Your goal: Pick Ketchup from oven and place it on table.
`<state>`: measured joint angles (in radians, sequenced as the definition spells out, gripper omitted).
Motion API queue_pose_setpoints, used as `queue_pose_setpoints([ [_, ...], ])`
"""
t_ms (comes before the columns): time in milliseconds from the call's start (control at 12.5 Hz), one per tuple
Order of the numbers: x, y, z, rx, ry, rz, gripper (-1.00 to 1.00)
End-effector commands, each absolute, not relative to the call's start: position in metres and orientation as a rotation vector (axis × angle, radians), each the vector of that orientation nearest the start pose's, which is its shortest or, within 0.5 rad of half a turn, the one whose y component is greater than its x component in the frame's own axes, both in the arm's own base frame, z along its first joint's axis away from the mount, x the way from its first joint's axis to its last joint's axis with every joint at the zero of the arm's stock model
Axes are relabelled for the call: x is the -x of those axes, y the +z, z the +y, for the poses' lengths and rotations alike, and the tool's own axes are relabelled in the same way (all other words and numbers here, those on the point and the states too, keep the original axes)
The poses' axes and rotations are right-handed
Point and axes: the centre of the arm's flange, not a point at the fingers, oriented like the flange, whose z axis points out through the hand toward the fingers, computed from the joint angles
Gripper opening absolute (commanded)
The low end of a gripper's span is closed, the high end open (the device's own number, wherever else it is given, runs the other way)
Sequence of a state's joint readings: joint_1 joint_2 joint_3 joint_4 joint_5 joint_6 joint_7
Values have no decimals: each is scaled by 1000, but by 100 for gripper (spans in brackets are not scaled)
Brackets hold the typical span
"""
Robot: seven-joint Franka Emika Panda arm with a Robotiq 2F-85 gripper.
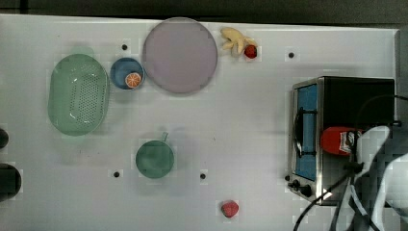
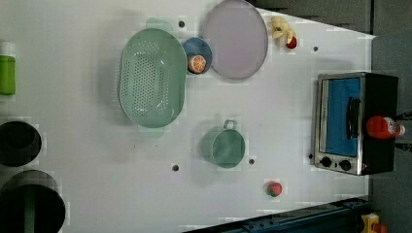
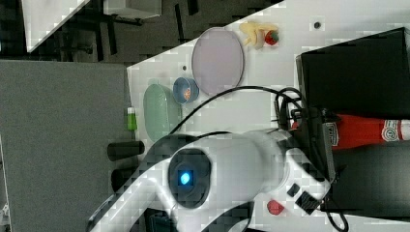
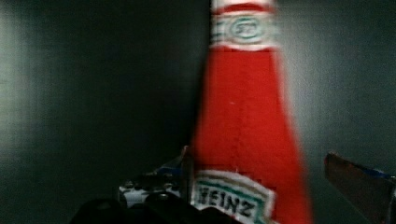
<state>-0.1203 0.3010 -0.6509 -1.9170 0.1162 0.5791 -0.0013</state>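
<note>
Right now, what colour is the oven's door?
Blue glass; the oven door shows best in the left view.

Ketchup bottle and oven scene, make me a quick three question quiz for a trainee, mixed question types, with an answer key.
1. True or false: the Ketchup lies on the black top of the oven.
2. In the wrist view, the open gripper has its fingers: A) on either side of the bottle, B) closed above the cap, C) around the oven's handle.
3. Fill in: in the top view, the small blue bowl holds a cut ____.

Key: 1 true; 2 A; 3 orange.
</note>
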Motion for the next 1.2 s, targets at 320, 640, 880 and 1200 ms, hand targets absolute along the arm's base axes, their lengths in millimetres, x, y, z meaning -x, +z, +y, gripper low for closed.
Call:
queue_pose_setpoints([
  [320, -473, 363, -384, 2178, -11, 2315, 37],
  [640, -487, 394, -375, 2199, -53, 2266, 23],
  [880, -529, 469, -314, 2370, -59, 2075, 23],
  [1200, -595, 500, -131, 2631, -60, 1615, 23],
])
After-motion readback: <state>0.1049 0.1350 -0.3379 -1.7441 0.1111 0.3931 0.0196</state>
